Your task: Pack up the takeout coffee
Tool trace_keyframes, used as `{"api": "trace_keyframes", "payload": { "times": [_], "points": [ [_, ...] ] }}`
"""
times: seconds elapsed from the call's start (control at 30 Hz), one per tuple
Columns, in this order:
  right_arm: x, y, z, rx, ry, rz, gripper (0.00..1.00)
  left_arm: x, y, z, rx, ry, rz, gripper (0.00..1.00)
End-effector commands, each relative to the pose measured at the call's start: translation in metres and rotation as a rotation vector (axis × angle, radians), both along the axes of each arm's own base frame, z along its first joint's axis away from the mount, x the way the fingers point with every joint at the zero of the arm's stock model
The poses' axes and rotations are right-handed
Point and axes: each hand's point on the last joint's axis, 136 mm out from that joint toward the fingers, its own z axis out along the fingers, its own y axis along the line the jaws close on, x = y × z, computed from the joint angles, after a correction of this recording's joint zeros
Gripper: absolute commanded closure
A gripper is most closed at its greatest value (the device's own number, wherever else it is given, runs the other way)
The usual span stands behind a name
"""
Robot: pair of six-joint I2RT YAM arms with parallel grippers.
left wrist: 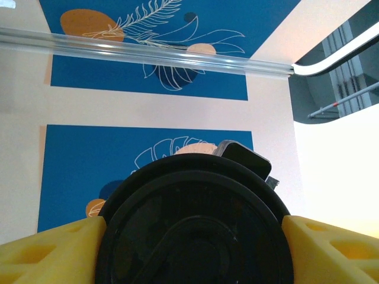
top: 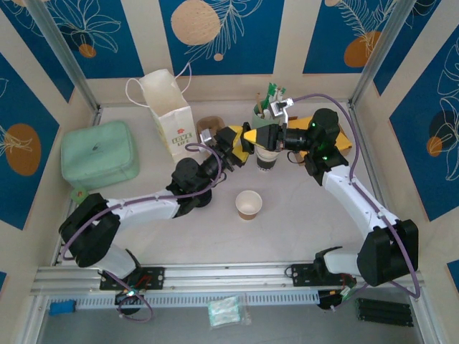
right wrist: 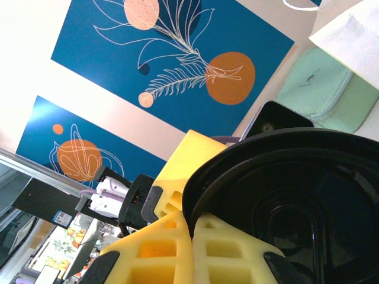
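The takeout coffee (top: 267,162), a paper cup with a white top and a black lower band, stands upright mid-table just below both grippers. A round black lid (left wrist: 195,225) is held between the two grippers above and left of the cup. My left gripper (left wrist: 192,248) has a yellow finger (left wrist: 47,251) pressed against each side of the lid. My right gripper (right wrist: 192,222) pinches the lid's rim (right wrist: 296,195) from the other side. From above, the left gripper (top: 237,140) and right gripper (top: 252,135) meet tip to tip.
A white paper bag (top: 168,107) stands open at the back left, with a mint-green pouch (top: 99,152) to its left. A mint-green cup of stirrers (top: 267,107) stands behind the coffee. A second, tan paper cup (top: 249,204) stands nearer the front.
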Motion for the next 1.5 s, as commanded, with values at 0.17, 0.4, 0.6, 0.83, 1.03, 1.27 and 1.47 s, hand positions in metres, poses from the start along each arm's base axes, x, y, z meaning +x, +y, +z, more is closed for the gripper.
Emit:
{"api": "trace_keyframes", "payload": {
  "times": [0.17,0.4,0.6,0.83,1.03,1.27,1.47],
  "points": [
    [0.000,0.003,0.005,0.000,-0.016,-0.002,0.96,-0.008,-0.003,0.028,-0.067,-0.068,-0.014,0.35],
    [-0.001,-0.004,0.006,-0.014,-0.018,-0.034,0.59,-0.008,-0.002,0.024,-0.037,-0.086,-0.002,0.36],
    [-0.002,-0.031,-0.002,-0.066,0.034,-0.135,0.44,-0.011,0.000,0.016,0.047,-0.115,0.009,0.36],
    [-0.014,-0.059,-0.046,-0.213,0.156,-0.270,0.41,-0.019,0.002,-0.010,0.340,-0.165,0.006,0.36],
    [-0.033,-0.071,-0.096,-0.367,0.240,-0.338,0.40,-0.029,0.013,-0.027,0.789,-0.297,0.003,0.36],
    [-0.052,-0.078,-0.155,-0.522,0.325,-0.384,0.38,-0.038,0.024,-0.047,1.162,-0.400,-0.025,0.36],
    [-0.065,-0.077,-0.187,-0.620,0.341,-0.396,0.38,-0.045,0.015,-0.076,1.353,-0.444,-0.074,0.36]
  ]
}}
